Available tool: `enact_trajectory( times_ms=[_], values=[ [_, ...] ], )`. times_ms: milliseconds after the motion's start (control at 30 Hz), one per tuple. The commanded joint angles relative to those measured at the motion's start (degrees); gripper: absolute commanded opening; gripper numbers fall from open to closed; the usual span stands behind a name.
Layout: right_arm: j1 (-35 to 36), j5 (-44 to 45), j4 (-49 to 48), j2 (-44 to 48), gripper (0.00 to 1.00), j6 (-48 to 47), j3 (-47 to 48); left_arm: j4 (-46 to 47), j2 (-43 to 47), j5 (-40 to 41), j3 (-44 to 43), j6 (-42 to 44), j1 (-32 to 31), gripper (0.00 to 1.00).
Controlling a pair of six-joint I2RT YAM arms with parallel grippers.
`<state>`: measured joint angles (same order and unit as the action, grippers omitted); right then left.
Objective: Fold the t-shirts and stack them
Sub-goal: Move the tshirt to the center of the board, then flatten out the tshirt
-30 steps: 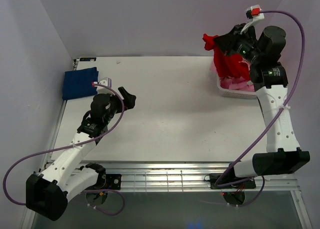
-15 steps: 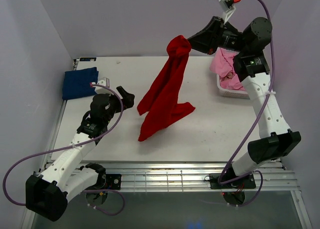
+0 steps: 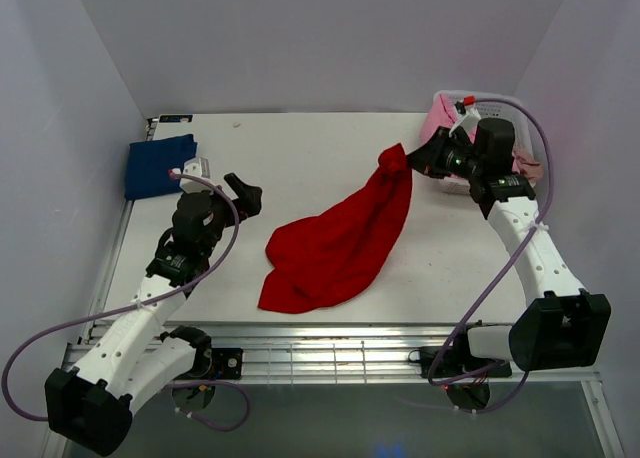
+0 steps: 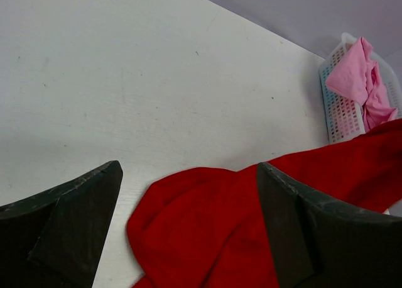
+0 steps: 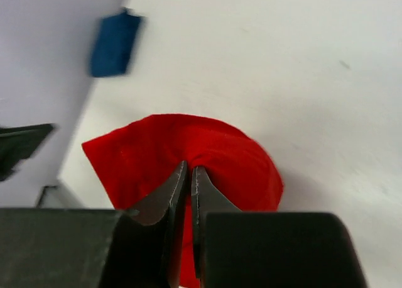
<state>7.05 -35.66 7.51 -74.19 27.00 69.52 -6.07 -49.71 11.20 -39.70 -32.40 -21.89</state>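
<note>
Right end effector (image 3: 410, 164) is clamped tight on a bunched corner of the red t-shirt (image 3: 340, 246), jaws pinched together on the cloth, which peaks up at the grip. From there the shirt trails toward 7 o'clock and lies crumpled across the middle of the desk (image 3: 300, 148). Left end effector (image 3: 246, 192) hangs at the shirt's 10 o'clock side, clear of the cloth, jaws spread fully wide with nothing between them. 1 navy t-shirt (image 3: 158, 166) sits folded at the desk's 10 o'clock corner. Over at 2 o'clock, pink t-shirts (image 4: 361, 80) are heaped in the white basket (image 4: 342, 112), just behind the right arm.
</note>
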Motion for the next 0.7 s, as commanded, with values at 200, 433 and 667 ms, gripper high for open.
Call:
enact_trajectory(
  times_ms=[200, 433, 667],
  values=[
    [-0.3, 39.1, 14.8, 2.5, 0.9, -13.3, -11.9, 0.5, -4.2, -11.1, 6.6, -3.4, -1.6, 0.95],
    [-0.2, 40.5, 11.6, 4.6, 0.9, -14.2, -17.7, 2.0, -5.0, -9.3, 12.7, -9.7, -18.9, 0.85],
    [-0.2, 40.8, 11.7, 4.1, 0.9, -15.2, -19.1, -1.8, -7.3, 4.8, 12.5, -18.6, -35.0, 0.82]
  ],
)
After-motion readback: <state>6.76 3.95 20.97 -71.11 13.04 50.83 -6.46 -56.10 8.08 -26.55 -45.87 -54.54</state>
